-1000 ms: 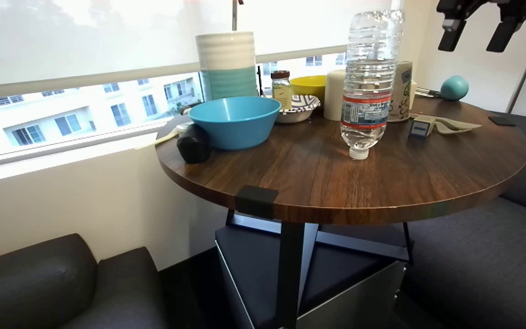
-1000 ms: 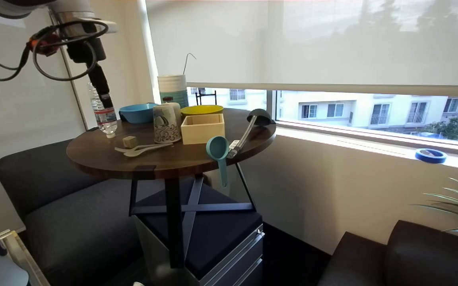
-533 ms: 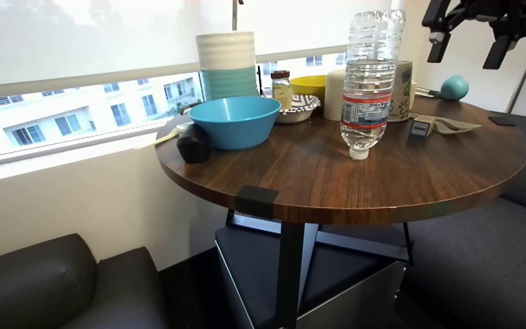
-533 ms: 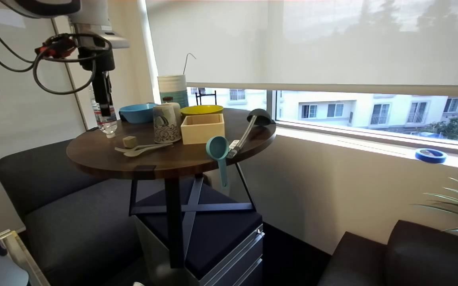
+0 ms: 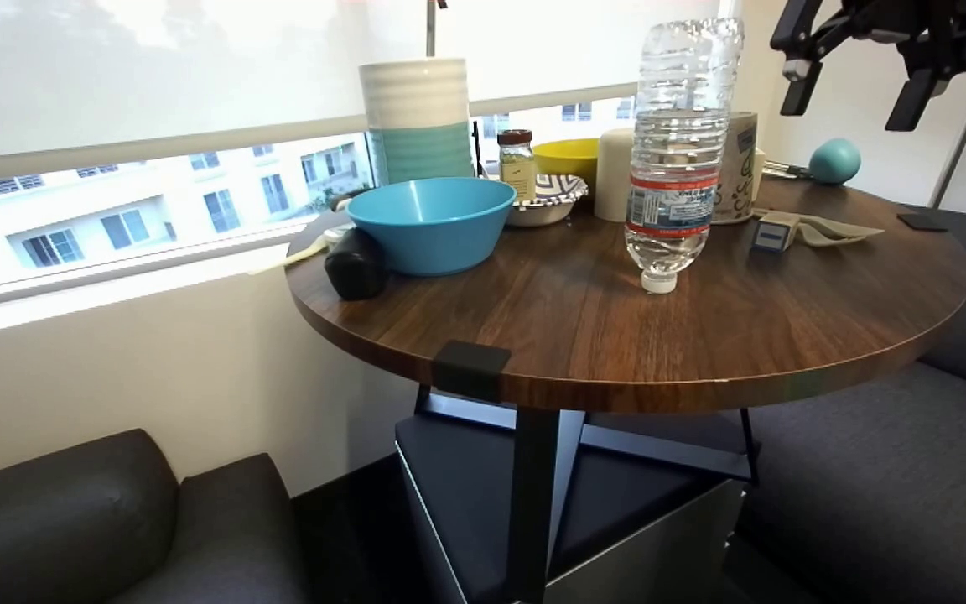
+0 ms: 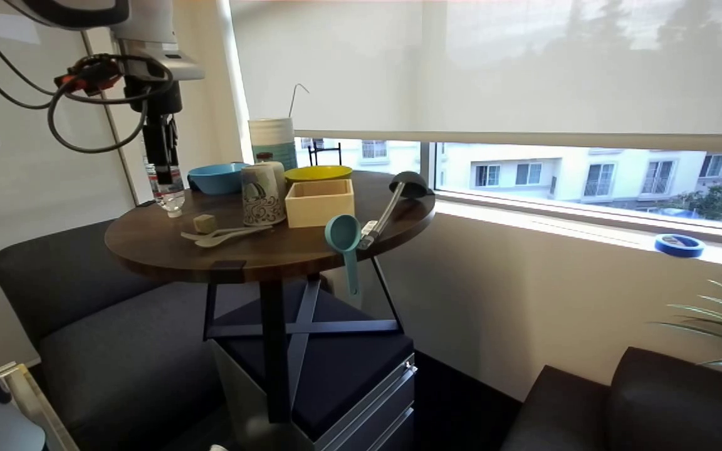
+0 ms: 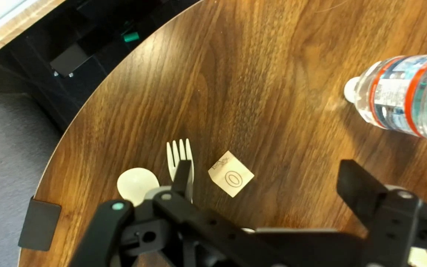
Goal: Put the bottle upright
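Observation:
The clear ribbed bottle (image 5: 677, 159) stands upside down on its white cap on the round wooden table (image 5: 567, 335), leaning slightly. Its label has red bands. In the other views it shows partly behind the gripper (image 6: 173, 202) and at the right edge of the wrist view (image 7: 395, 94), cap toward the table. My gripper (image 5: 854, 107) is open and empty, pointing down above the table and apart from the bottle. In the wrist view the gripper (image 7: 265, 176) has its fingers wide apart, with a small wooden cube (image 7: 232, 174) on the table below the gap.
A white fork (image 7: 178, 155) and spoon (image 7: 137, 183) lie beside the cube. A blue bowl (image 5: 433, 226), a patterned paper cup (image 6: 263, 197), a wooden box (image 6: 320, 210) and a yellow bowl (image 6: 317, 173) stand on the table. A ladle (image 6: 392, 207) lies near the rim.
My open gripper has come down and swung to a more vertical pose, mostly in the earlier half second. It has barely moved since. The bottle has not moved.

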Action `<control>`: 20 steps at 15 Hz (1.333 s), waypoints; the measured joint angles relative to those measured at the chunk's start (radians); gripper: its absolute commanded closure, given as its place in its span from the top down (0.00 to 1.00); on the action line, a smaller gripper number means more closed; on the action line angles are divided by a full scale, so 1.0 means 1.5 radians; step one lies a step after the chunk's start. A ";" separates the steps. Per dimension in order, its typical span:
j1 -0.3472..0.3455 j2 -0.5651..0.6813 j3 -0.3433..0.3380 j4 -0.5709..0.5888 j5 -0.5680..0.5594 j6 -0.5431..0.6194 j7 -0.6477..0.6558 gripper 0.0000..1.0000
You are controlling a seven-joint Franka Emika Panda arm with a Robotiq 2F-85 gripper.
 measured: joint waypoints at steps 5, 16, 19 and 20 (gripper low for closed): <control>-0.013 0.023 -0.015 0.000 0.100 0.000 0.067 1.00; -0.015 0.148 -0.015 0.057 0.214 -0.001 0.238 1.00; -0.006 0.187 -0.012 0.075 0.235 -0.002 0.265 1.00; -0.002 0.198 -0.011 0.077 0.245 -0.002 0.271 1.00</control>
